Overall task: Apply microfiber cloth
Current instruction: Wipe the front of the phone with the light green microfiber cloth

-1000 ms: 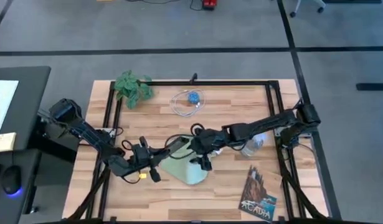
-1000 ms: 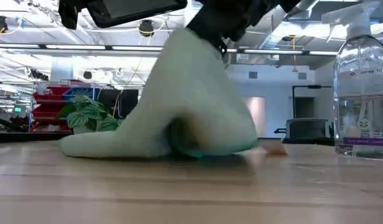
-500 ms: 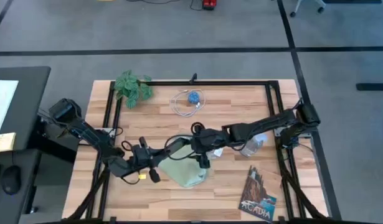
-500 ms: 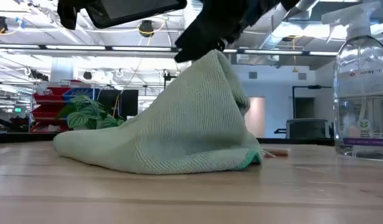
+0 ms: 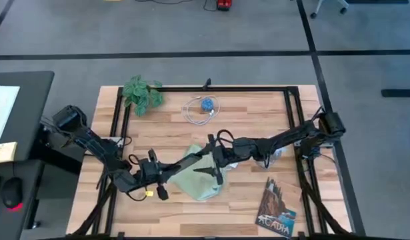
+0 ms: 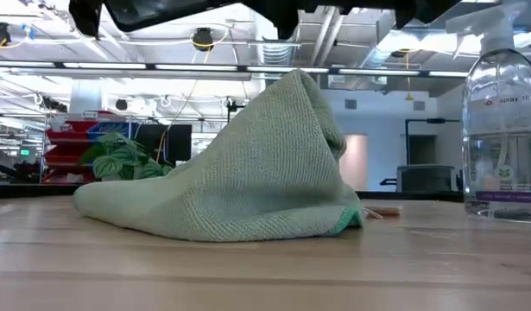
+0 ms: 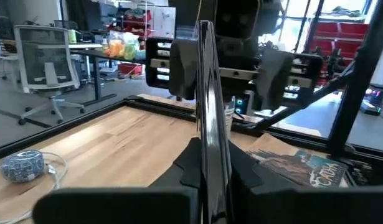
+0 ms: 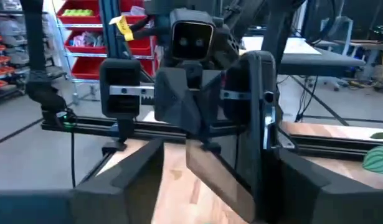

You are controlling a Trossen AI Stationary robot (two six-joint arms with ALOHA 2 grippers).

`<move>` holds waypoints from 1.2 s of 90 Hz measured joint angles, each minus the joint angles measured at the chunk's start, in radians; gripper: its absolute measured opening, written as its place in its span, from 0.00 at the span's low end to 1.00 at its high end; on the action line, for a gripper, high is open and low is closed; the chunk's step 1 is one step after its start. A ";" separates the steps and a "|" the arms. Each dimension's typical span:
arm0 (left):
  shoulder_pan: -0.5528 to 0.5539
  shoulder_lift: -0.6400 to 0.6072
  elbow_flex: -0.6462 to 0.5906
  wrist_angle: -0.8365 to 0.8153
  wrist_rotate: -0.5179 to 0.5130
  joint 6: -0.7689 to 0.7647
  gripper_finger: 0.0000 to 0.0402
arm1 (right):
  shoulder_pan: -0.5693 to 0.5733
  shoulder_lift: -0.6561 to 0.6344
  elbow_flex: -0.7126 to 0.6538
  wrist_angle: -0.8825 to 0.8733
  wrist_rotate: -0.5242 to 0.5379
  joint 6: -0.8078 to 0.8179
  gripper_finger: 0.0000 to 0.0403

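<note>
The pale green microfiber cloth (image 5: 199,179) lies in a peaked heap (image 6: 248,173) on the table's middle, with no gripper on it. Above it my left gripper (image 5: 166,175) is shut on a black phone (image 7: 207,112), which the left wrist view shows edge-on. The phone's dark underside (image 6: 187,10) hangs over the cloth. My right gripper (image 5: 215,167) faces it, open. Its fingers (image 7: 182,68) stand either side of the phone's free end, apart from it. My left gripper pinches the phone's near end (image 7: 208,163) between its two fingers, which lie along the phone. They come roughly level from the table's left. The phone is held on edge, clear of the table, its free end toward the right gripper.
A clear spray bottle (image 6: 502,130) stands right of the cloth. A leafy plant (image 5: 141,95) sits at the far left corner. A coiled cable with a blue object (image 5: 203,108) lies at the far middle, and a book (image 5: 277,208) at the near right.
My right gripper dragged the cloth's top up into a peak, then let go and rose clear. The cloth stays standing in its heap on the table. My left gripper has held the phone almost still.
</note>
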 joint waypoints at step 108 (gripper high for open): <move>0.190 -0.002 0.076 -0.450 0.392 -0.145 0.34 | -0.043 -0.024 0.378 -1.044 -0.078 -0.055 0.05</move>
